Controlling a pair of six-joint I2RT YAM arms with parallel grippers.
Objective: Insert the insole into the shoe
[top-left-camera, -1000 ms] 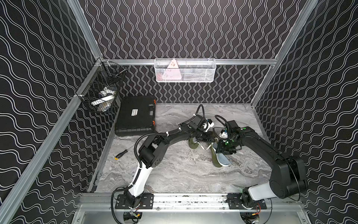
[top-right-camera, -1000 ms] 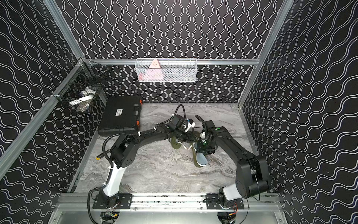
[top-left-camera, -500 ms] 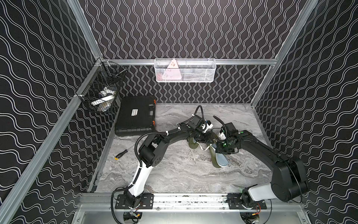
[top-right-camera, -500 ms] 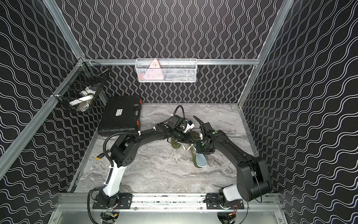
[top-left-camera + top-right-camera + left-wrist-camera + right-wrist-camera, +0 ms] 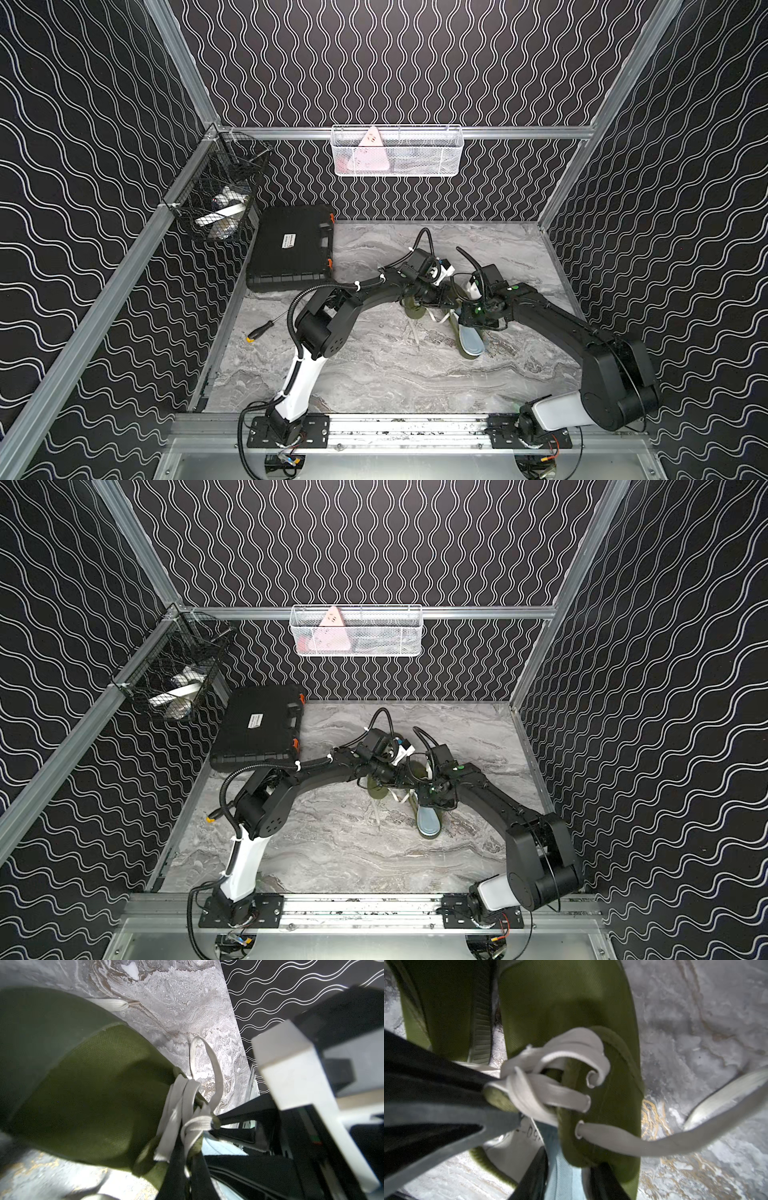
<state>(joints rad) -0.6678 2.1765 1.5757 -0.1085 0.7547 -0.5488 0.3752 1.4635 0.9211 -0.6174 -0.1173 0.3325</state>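
An olive green shoe with white laces lies mid-table, heel toward the front. A light blue insole lies in its opening and reaches under the tongue. My left gripper is shut on the shoe's tongue and laces and holds them up. My right gripper is partly open at the insole at the shoe's mouth. The shoe's front is hidden under both grippers in both top views.
A second olive shoe lies just left of the first. A black tool case sits at the back left and a screwdriver lies near the left wall. Wire baskets hang on the walls.
My right gripper has shifted slightly, closer to the left gripper over the shoe. The left arm and the shoe have stayed put.
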